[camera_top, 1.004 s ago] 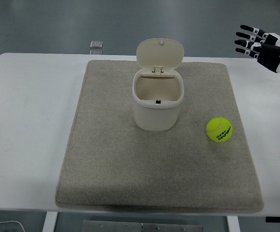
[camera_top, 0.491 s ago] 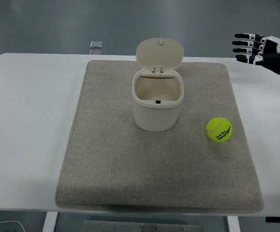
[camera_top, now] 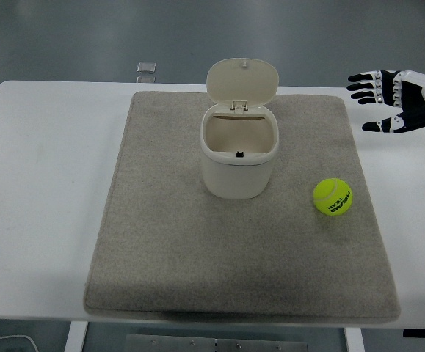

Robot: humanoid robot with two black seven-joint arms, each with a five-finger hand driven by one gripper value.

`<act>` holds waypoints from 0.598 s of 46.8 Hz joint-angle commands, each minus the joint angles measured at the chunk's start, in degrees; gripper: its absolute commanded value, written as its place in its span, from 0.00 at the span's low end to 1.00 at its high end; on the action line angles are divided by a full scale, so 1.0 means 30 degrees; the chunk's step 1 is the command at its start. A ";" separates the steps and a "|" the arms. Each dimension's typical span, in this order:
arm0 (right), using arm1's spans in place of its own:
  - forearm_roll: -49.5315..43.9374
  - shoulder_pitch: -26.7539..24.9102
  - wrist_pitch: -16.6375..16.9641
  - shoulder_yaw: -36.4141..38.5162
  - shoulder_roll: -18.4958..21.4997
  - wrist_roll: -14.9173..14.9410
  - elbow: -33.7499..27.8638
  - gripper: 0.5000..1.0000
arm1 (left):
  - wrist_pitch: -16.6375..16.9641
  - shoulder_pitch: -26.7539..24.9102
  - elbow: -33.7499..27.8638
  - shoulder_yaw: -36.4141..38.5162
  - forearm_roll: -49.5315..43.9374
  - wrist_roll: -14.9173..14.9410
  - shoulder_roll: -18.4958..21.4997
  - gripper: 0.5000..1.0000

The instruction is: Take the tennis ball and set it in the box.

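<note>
A yellow-green tennis ball [camera_top: 333, 197] lies on the grey mat [camera_top: 168, 242], to the right of the box. The box is a cream bin [camera_top: 239, 158] with its flip lid standing open at the back, and its inside looks empty. My right hand [camera_top: 377, 103] comes in from the right edge, raised over the table's back right, with fingers spread and thumb apart, holding nothing. It is well behind and to the right of the ball. The left arm does not show.
The mat covers the middle of the white table [camera_top: 43, 183]. A small square grey object [camera_top: 146, 68] lies just beyond the table's far edge at the back.
My right hand has moved down and slightly left, toward the table, and turned so the thumb now shows below the spread fingers. The ball and bin have not moved.
</note>
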 commanded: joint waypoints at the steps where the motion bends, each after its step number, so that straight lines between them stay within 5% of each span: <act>1: -0.0916 -0.0307 -0.0003 -0.0028 -0.0276 0.0295 0.0653 0.81 | -0.0004 -0.0004 0.0000 -0.0011 0.0000 -0.0009 0.0000 0.98; 15: -0.2646 -0.1626 -0.0003 -0.0526 -0.0921 0.0559 0.3202 0.81 | 0.0025 -0.0004 0.0000 -0.0011 0.0000 -0.0009 0.0000 0.98; 28: -0.4549 -0.2124 -0.0003 -0.0585 -0.1010 0.1673 0.3320 0.80 | -0.0004 -0.0004 0.0000 -0.0011 0.0000 -0.0009 0.0000 0.98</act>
